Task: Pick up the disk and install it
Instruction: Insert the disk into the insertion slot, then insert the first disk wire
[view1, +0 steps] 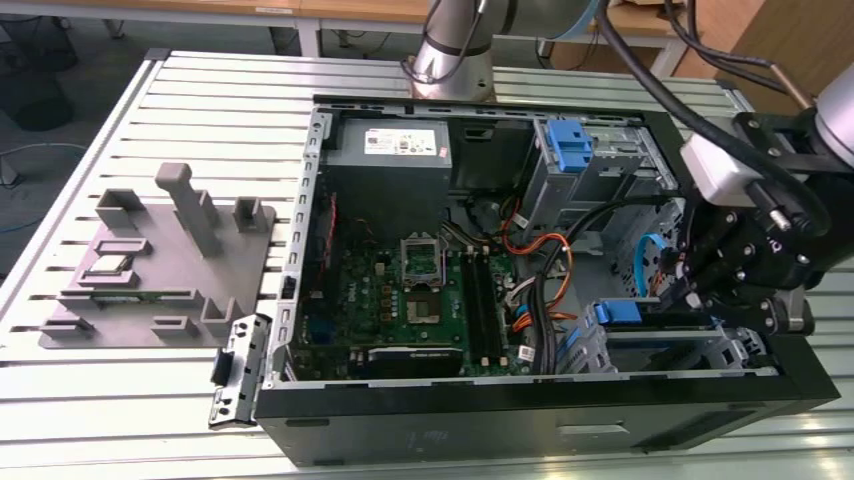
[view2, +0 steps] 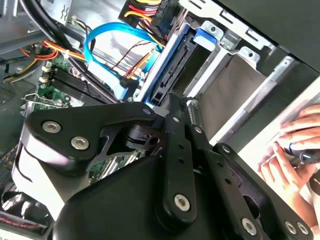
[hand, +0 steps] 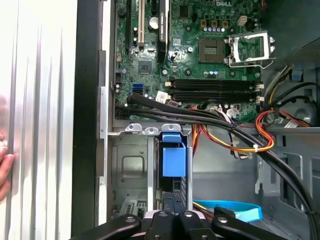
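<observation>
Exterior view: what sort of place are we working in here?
Most likely a robotics lab or test workshop. An open desktop computer case sits on a slotted metal table, a grey fixture block lies beside it, and the robot arm stands just behind the case.

No readable text anywhere; white label (view1: 404, 141) on the grey power supply box (view1: 350, 150) illegible.

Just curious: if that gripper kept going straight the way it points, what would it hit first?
Probably the disk in its blue carrier, standing in the drive cage ahead of the gripper; depth is unclear, they may already touch.
</observation>
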